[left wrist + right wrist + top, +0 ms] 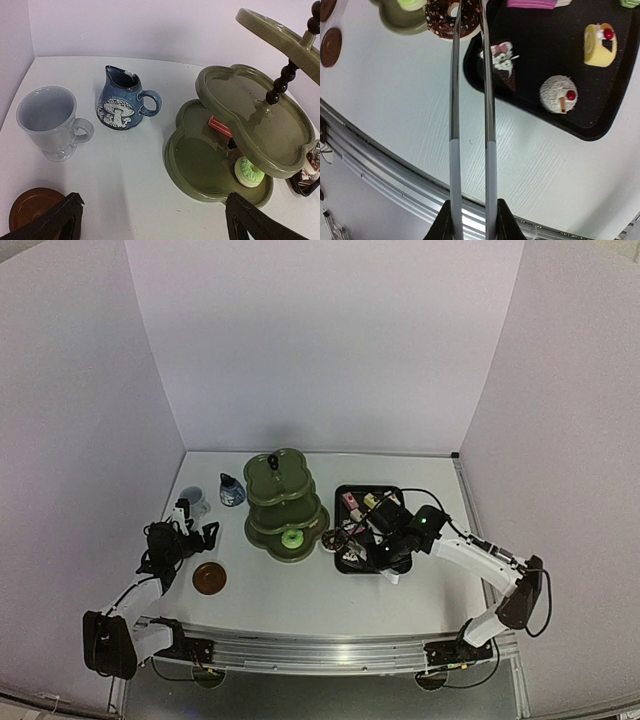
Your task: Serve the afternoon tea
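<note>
Tongs (454, 100) clamped in my R gripper (470, 215), tips pinching choc donut (442, 20) at tray (545, 65) edge, beside green stand (402, 20). More cakes (559, 94) sit on tray. L gripper (150, 227) wide apart, holding nothing; coaster (30, 207) near it, mug (47, 120) & blue pot (122, 102) beyond.

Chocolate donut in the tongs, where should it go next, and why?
Probably a small slide over the stand's bottom tier. The right gripper holds the tongs, which seem to pinch the chocolate donut off the black tray, beside the stand's rim. That tier has room beside the green cake.
</note>
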Controlling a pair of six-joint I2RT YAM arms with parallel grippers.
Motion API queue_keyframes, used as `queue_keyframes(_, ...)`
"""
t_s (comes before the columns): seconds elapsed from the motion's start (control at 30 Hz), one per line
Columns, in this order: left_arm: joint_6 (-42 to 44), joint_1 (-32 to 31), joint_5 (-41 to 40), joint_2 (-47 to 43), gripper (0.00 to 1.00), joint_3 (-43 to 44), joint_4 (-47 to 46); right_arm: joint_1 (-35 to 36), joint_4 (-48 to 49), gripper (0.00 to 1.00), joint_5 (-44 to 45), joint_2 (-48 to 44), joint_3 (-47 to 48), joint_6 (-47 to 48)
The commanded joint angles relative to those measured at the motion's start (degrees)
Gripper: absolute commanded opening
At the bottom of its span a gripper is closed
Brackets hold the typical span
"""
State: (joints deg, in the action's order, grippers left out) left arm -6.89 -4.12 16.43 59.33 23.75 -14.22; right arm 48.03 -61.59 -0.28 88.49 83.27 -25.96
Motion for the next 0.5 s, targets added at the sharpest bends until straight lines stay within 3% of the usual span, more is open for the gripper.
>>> queue_keyframes(0.0,1.2,0.3,0.9,0.3,1.00,1.5,-3.4,5.1,-0.6,0.00,-5.8,1.3,3.8,0.9)
queue_keyframes(0.2,1.5,0.3,0.7,-0.4,1.00,1.5,-3.3,9.8,0.9,0.00,-7.1,11.7,12.3,6.1)
queue_keyframes(0.47,1.2,0.4,0.5,-2.1,1.00,0.8,-3.0,11.2,10.2,0.00,-5.6,24.0,21.8,12.3)
